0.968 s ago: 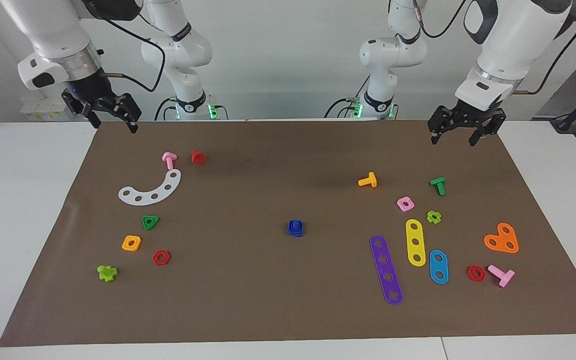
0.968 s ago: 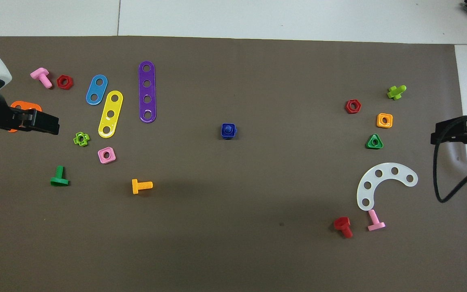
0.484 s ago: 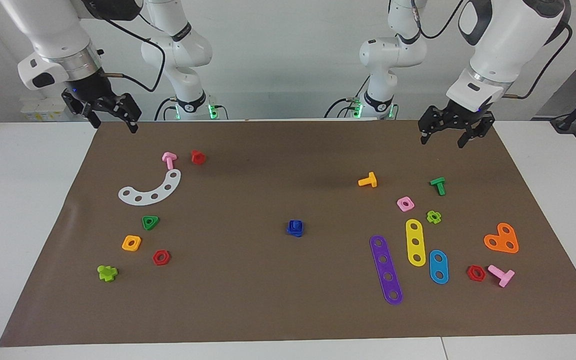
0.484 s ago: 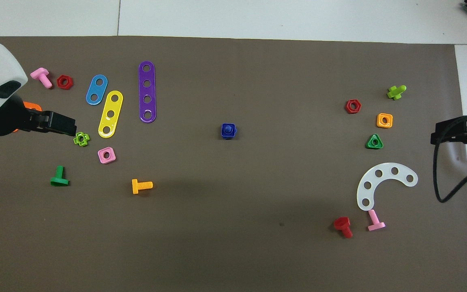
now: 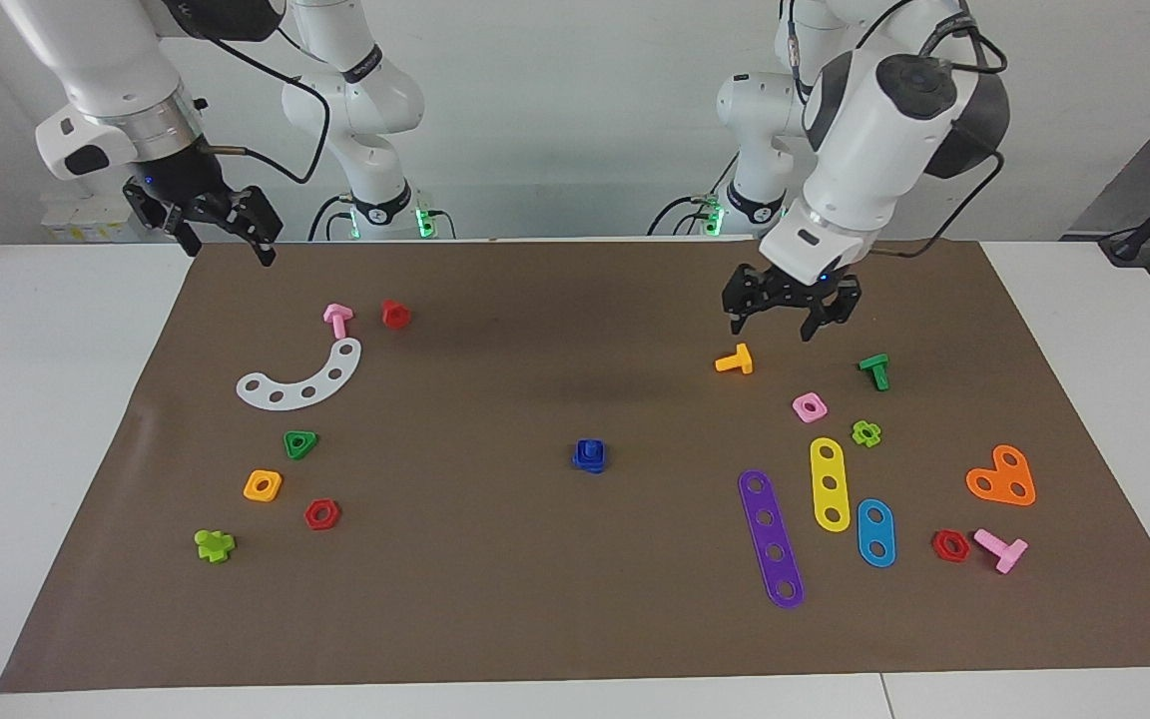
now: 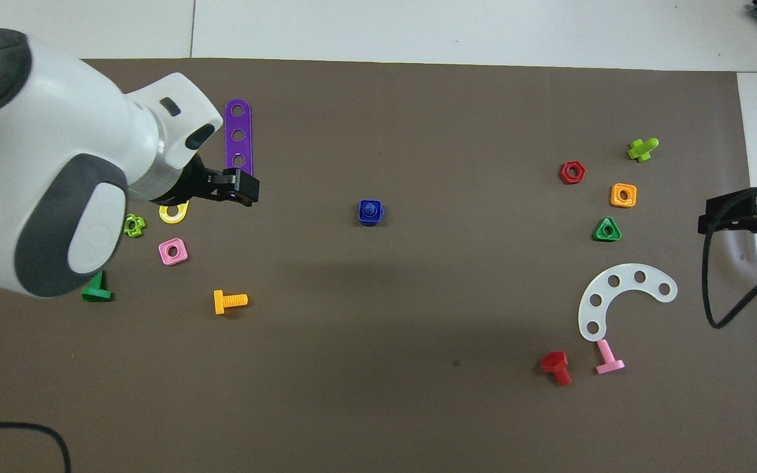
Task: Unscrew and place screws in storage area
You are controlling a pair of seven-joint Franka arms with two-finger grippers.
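Note:
The blue screw (image 5: 589,451) sits joined with a blue square nut at the middle of the brown mat (image 5: 535,599); it also shows in the overhead view (image 6: 370,209). The storage area lies toward the right arm's end: white curved strip (image 5: 300,379), green triangle nut (image 5: 300,443), orange square nut (image 5: 263,485), red hex nut (image 5: 321,514). My left gripper (image 5: 793,320) is open and empty, up in the air over the mat beside the end of a purple strip. My right gripper (image 5: 226,238) is open and empty, waiting over the middle of the mat's right edge.
Toward the left arm's end lie purple (image 5: 771,537), yellow (image 5: 830,483) and blue (image 5: 875,532) straight strips, an orange heart plate (image 5: 1002,477), a pink nut (image 5: 809,406), a green bolt (image 5: 874,370). A pink bolt (image 5: 337,319) and a red bolt (image 5: 394,314) lie by the white strip.
My left arm has swung from the mat's left edge toward the middle and lowered, now beside the purple strip's end. The right arm and all parts have not moved.

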